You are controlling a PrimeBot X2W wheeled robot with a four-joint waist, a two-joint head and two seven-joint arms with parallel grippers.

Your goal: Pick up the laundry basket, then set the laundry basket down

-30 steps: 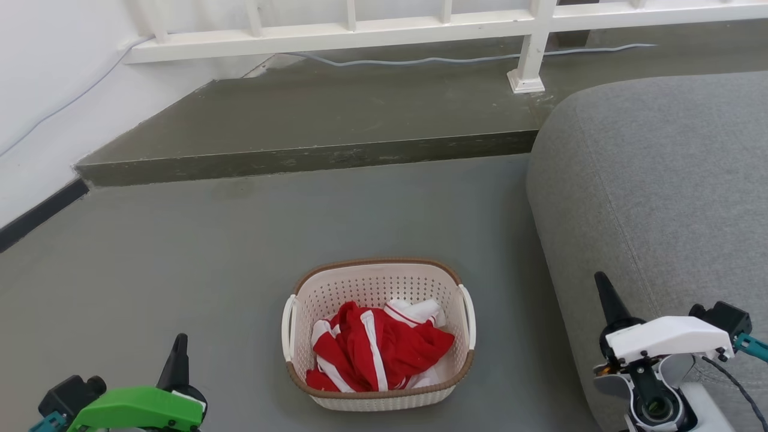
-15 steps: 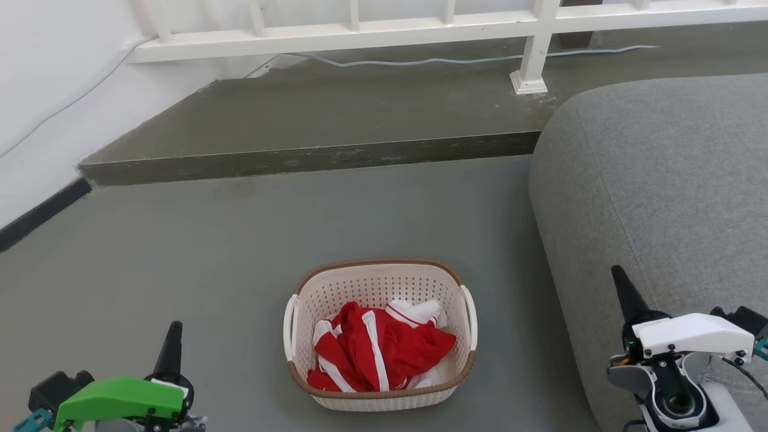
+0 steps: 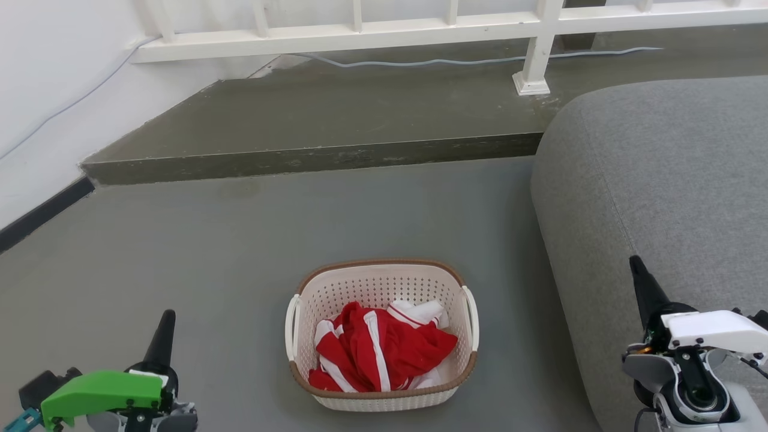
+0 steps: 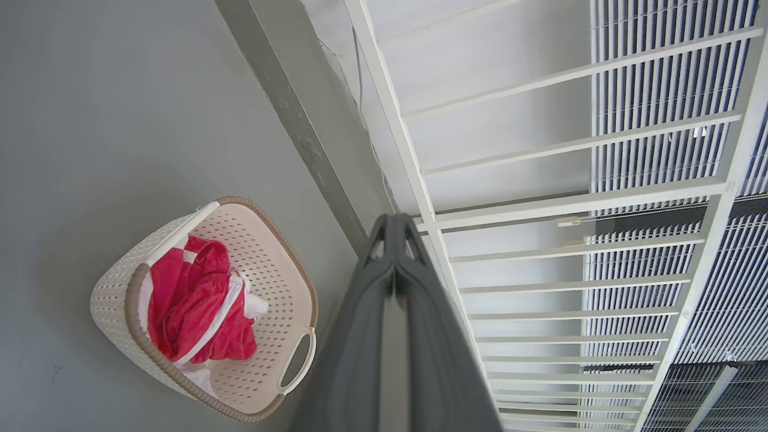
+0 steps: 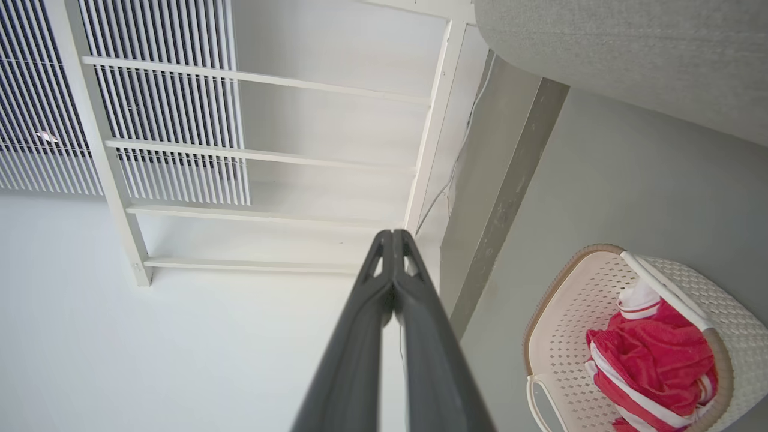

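- Here we go: the laundry basket (image 3: 372, 287) sits upright on the grey floor (image 3: 180, 252), low in the middle of the head view, near the grey sofa (image 3: 660, 180) on its right
- Inside it lies a crumpled red and white garment (image 3: 378, 351), heaped toward the near wall
- Down at the lower left, the left gripper (image 3: 167, 317) hangs well apart from the basket, pointing up the view
- The left wrist view shows its dark fingers (image 4: 366, 336) pressed tip to tip, with nothing between them
- Across at the lower right, the right gripper (image 3: 635, 264) hovers in front of the sofa, also clear of the basket and its white handles
- The right wrist view tells the same story: both long fingers (image 5: 360, 336) flat against each other, carrying nothing
- Beyond the basket a raised step (image 3: 312, 159) runs across, with a white railing (image 3: 420, 24) above it and a thin cable (image 3: 432, 60) trailing along
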